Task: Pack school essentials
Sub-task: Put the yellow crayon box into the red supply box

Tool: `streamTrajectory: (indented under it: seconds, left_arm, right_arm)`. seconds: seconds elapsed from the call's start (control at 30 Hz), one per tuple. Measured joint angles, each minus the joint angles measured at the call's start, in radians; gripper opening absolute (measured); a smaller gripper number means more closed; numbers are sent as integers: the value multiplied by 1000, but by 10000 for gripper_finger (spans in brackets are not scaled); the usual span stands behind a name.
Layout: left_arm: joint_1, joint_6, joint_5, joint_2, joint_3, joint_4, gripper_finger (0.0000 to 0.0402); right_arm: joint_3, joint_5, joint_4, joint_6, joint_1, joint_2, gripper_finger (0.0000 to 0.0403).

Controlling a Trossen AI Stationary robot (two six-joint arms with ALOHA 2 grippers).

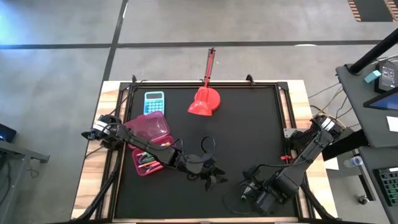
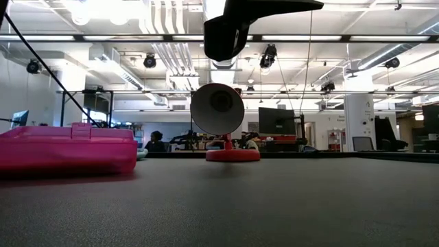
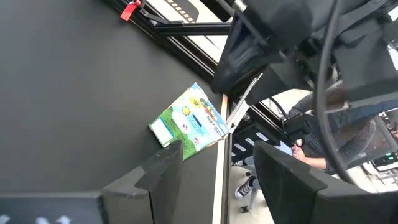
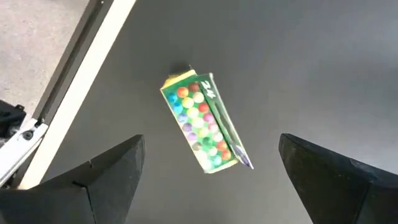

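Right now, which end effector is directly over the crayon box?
The right end effector: it hangs over the crayon box, open; the left end effector sits off to one side.

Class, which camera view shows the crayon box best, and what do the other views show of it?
The right wrist view: the crayon box lies whole on the black mat, centred between the open right end effector's fingers. The left wrist view shows it too, partly hidden behind a left finger. In the high view the right arm covers it; the low view misses it.

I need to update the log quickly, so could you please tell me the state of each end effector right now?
Left end effector: open, holding nothing, near the crayon box.
Right end effector: open, holding nothing, above the crayon box.
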Motion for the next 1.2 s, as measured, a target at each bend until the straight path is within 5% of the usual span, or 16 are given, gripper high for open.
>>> streamTrajectory:
  seconds: [0.7, 1.2]
  left_arm:
    - [0, -1, 0, 0, 0, 0, 180]
    - [0, -17, 0, 0, -1, 0, 180]
  right_arm:
    - [-261, -10, 292, -164, -2, 0, 340]
    - [-286, 6, 293, -157, -2, 0, 187]
